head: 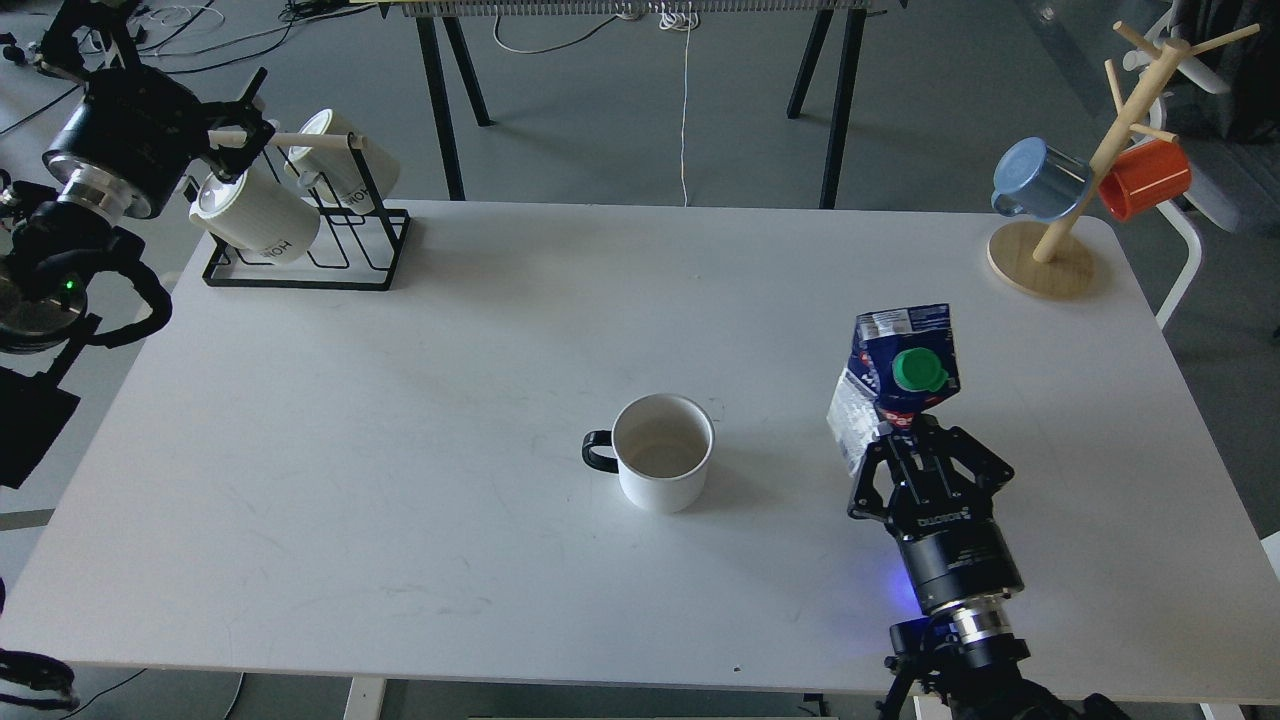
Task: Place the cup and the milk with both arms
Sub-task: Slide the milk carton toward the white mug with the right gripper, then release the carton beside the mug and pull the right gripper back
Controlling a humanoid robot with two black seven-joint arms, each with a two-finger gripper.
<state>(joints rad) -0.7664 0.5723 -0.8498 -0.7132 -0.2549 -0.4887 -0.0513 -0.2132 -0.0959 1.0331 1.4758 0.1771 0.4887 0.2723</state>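
The white cup [662,452] with a black handle pointing left stands upright and empty at the table's middle. The blue and white milk carton [903,372] with a green cap is right of the cup, leaning slightly. My right gripper [925,432] is shut on its lower part from the near side, hiding its base, so I cannot tell if it touches the table. My left gripper [245,125] is open and empty at the far left, off the table's edge, beside the mug rack and far from the cup.
A black wire rack [310,262] with two cream mugs [255,215] stands at the back left corner. A wooden mug tree [1040,255] with a blue mug [1040,180] and an orange mug [1145,178] stands at the back right.
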